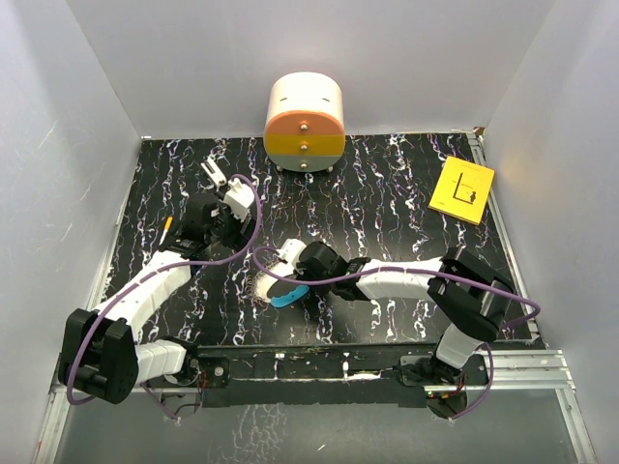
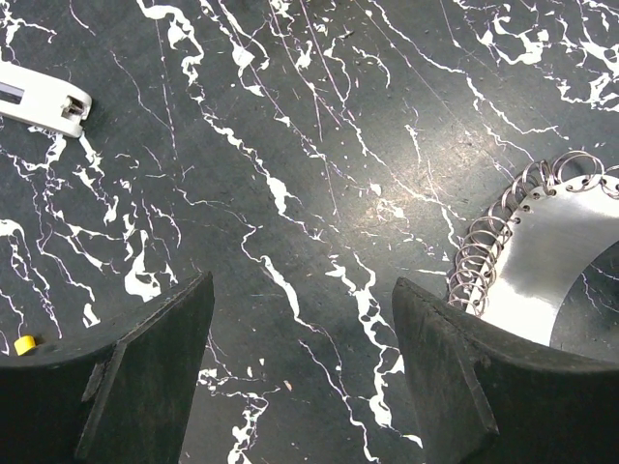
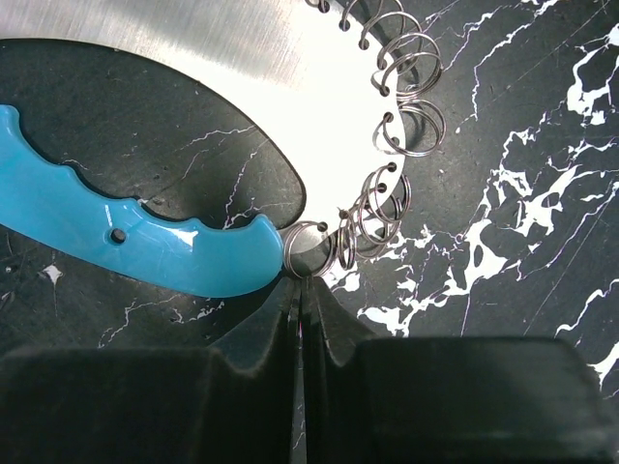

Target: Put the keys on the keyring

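The keyring (image 1: 276,287) lies near the table's middle, an oval loop of bright-blue band (image 3: 145,242) and white plate (image 3: 242,58) edged with several wire coils (image 3: 406,106). My right gripper (image 3: 302,286) is shut, its tips pinching the lower edge of a small wire loop (image 3: 309,246) where the blue band meets the plate. My left gripper (image 2: 302,319) is open over bare table, with nothing between its fingers (image 2: 155,367); the keyring's coiled plate (image 2: 551,242) lies just to its right. In the top view the left gripper (image 1: 230,198) sits up and left of the keyring. The keys are hidden.
A round orange-and-cream container (image 1: 305,121) stands at the back centre. A yellow card (image 1: 462,189) lies at the back right. A white slotted piece (image 2: 44,101) and a thin orange stick (image 1: 169,230) lie near the left arm. Grey walls close in the table.
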You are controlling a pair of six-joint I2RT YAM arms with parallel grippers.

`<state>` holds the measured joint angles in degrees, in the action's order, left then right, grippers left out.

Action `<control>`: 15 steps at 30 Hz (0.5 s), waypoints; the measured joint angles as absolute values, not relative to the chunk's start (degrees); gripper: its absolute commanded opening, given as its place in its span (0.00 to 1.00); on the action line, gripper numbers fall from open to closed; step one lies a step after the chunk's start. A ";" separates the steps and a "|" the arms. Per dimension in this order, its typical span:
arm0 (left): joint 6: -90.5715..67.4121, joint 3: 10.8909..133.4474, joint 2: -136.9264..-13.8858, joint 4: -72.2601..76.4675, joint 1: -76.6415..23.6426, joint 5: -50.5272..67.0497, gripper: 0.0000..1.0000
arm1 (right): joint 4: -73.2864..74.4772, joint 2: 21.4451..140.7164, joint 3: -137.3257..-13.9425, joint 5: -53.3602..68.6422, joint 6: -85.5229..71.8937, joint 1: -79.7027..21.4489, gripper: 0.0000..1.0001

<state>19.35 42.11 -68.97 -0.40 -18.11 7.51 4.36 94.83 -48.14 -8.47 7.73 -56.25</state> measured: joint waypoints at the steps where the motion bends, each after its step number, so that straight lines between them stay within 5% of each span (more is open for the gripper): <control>1: 19.38 42.09 -68.97 -0.45 -18.11 7.70 0.73 | 4.36 94.83 -48.14 -8.45 7.73 -56.25 0.08; 6: 19.55 42.09 -68.97 -0.47 -18.11 8.82 0.73 | 4.47 94.61 -48.14 -7.64 7.73 -56.25 0.09; 15: 19.92 41.85 -68.97 -0.58 -18.11 10.87 0.73 | 4.69 92.44 -48.14 -7.60 8.58 -56.25 0.26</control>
<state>19.92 41.85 -68.97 -0.58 -18.11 10.87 4.69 92.44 -48.14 -7.60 8.58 -56.25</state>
